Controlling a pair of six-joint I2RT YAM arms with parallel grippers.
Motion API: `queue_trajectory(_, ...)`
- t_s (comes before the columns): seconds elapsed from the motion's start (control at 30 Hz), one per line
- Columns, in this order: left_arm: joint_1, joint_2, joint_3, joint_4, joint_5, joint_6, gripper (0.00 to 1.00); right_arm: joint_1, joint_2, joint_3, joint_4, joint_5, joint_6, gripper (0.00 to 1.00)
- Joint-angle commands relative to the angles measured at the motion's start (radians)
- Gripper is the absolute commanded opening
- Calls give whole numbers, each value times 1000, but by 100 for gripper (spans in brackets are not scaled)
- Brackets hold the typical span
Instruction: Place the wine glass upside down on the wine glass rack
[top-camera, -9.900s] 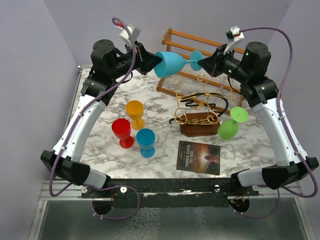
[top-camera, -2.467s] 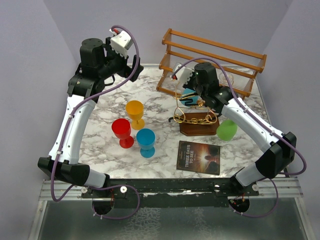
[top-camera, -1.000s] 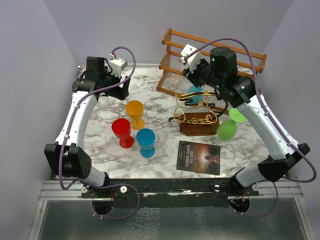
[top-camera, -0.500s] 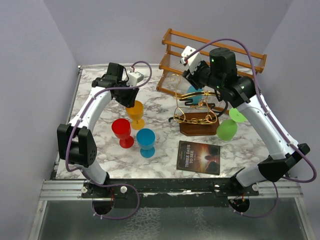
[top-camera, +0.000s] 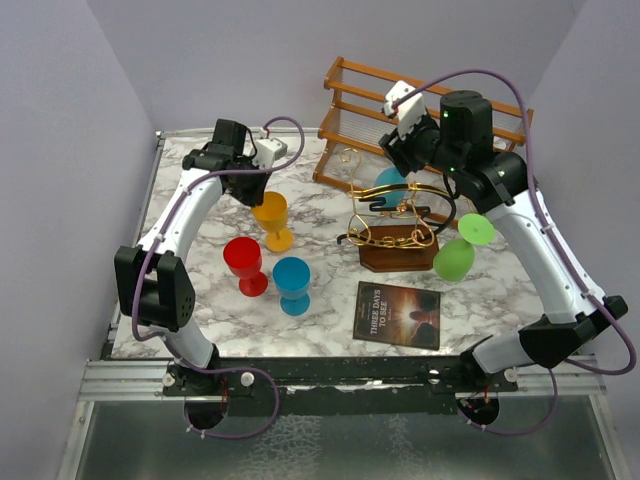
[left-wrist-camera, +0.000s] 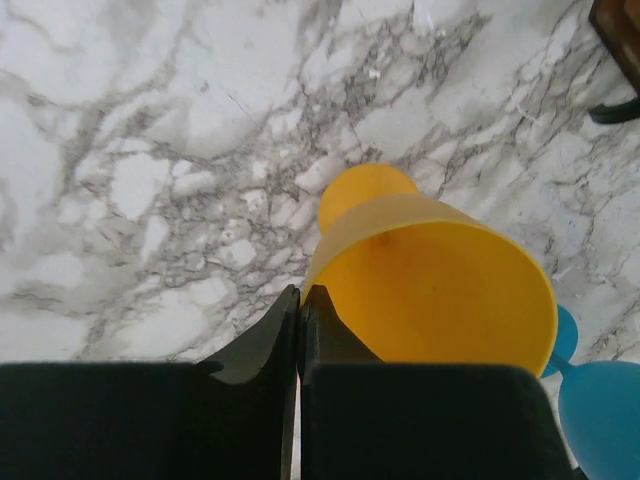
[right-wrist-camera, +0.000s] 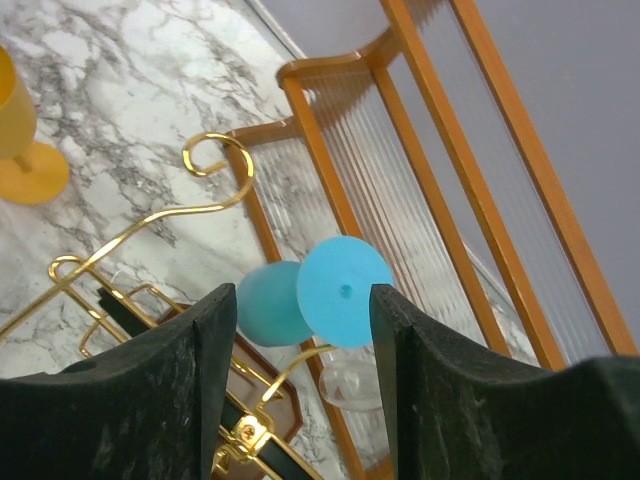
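A cyan wine glass (top-camera: 388, 186) hangs upside down in the gold wire wine glass rack (top-camera: 396, 232), its round foot (right-wrist-camera: 345, 292) uppermost. My right gripper (top-camera: 402, 150) hovers above it, open; the foot shows in the gap between the fingers (right-wrist-camera: 300, 300), untouched. A green glass (top-camera: 455, 256) hangs tilted on the rack's right side. A yellow wine glass (top-camera: 271, 214) stands upright on the marble. My left gripper (top-camera: 254, 190) is shut on its near rim (left-wrist-camera: 300, 292), one fingertip outside the bowl (left-wrist-camera: 430, 290) and one inside.
A red glass (top-camera: 245, 262) and a blue glass (top-camera: 292, 282) stand just in front of the yellow one. A book (top-camera: 398, 314) lies in front of the rack's brown base (top-camera: 402, 256). The orange-brown slatted shelf (top-camera: 430, 112) stands at the back.
My left arm swung in from the back to the yellow glass and its jaws closed on the rim. My right gripper opened wider and drew up and back from the cyan glass.
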Motion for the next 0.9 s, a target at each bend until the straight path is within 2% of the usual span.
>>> queue_trajectory(0.0, -5, -51, 146, 13, 8, 5, 0, -58, -41, 24, 44, -50, 101, 60)
queue_trajectory(0.3, -6, -122, 371, 84, 14, -151, 0, -84, -46, 64, 62, -137, 158, 68)
queue_trajectory(0.53, -6, -214, 373, 317, 62, -337, 0, -84, -3, 98, 133, -269, 273, 76)
queue_trajectory(0.73, -5, -262, 330, 468, 150, -514, 0, -84, 37, 85, 237, -385, 453, 73)
queue_trajectory(0.87, -6, -269, 318, 516, 230, -621, 0, -84, 41, 50, 318, -381, 570, 68)
